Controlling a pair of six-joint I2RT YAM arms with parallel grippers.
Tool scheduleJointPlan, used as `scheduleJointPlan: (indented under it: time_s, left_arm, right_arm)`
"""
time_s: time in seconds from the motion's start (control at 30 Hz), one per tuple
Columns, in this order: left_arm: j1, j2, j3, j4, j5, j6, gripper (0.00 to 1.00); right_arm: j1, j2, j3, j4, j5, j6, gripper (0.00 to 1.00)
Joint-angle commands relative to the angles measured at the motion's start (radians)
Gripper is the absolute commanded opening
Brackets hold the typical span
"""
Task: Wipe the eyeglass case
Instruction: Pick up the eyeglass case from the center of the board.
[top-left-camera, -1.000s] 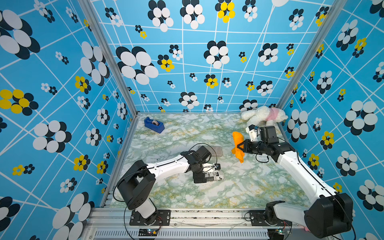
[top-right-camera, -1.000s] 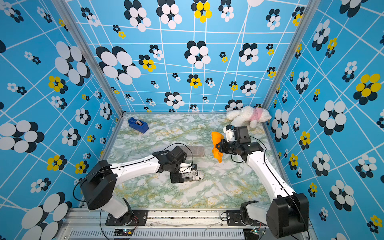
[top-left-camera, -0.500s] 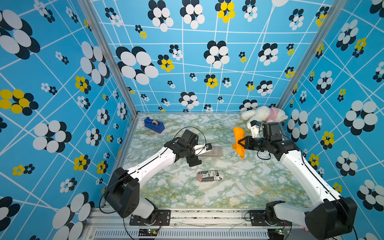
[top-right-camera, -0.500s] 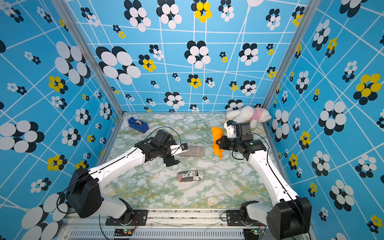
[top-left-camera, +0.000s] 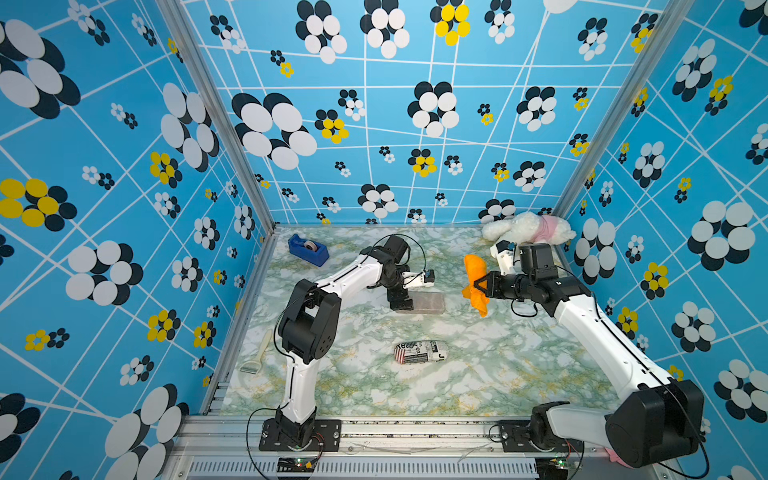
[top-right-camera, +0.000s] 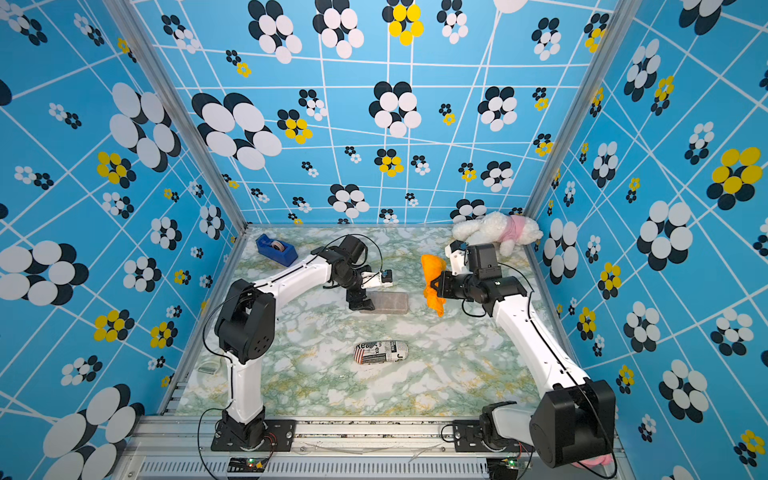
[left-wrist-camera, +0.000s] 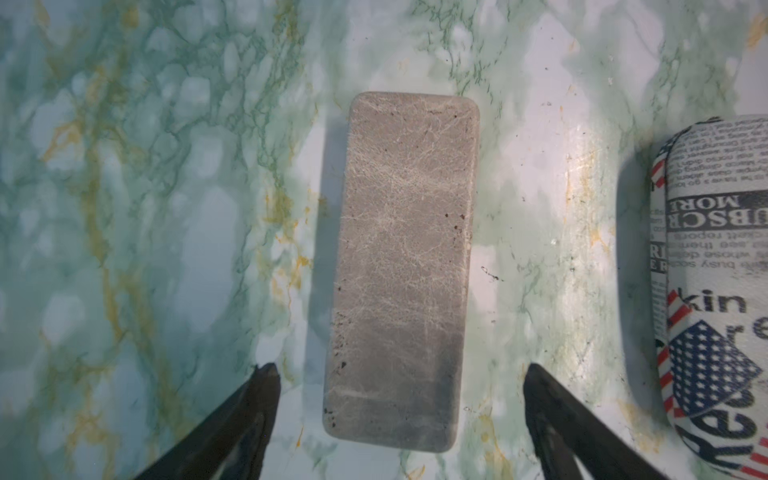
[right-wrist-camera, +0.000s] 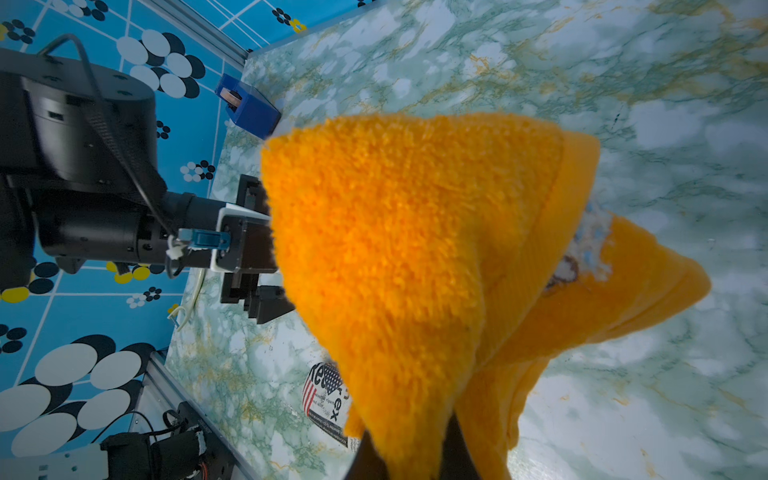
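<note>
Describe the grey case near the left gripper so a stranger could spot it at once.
On the green marble table, look near the middle, under the open left gripper. The grey case lies flat there, farther back than the newsprint case, with the hanging orange cloth off to one side. It alone is a plain, scuffed grey slab with rounded corners.

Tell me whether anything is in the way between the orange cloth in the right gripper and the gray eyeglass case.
Nothing visible is. Only bare marble tabletop lies between the orange cloth, held by the shut right gripper, and the gray eyeglass case. The left gripper, open, straddles the case's end farther from the cloth.
</note>
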Motion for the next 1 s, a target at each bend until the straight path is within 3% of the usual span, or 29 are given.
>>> scheduleJointPlan:
  time_s: [0.0,0.37,0.57,0.97]
  left_arm:
    - [0.013,0.045,0.045,-0.060,0.032,0.034,0.92]
    - [0.025,0.093,0.015,-0.018,0.030,0.030,0.91]
    - [0.020,0.078,-0.034,0.047,0.010,0.013,0.84]
    - [0.003,0.114,-0.009,-0.013,-0.046,0.028,0.79]
  right_arm:
    - [0.001,0.024,0.012,-0.016,-0.001,-0.029,0.00]
    - [0.001,0.065,0.019,0.001,-0.009,-0.028,0.00]
    - [0.001,0.070,0.017,0.004,-0.010,-0.024,0.00]
    - [0.002,0.083,0.024,0.006,-0.012,-0.021,0.00]
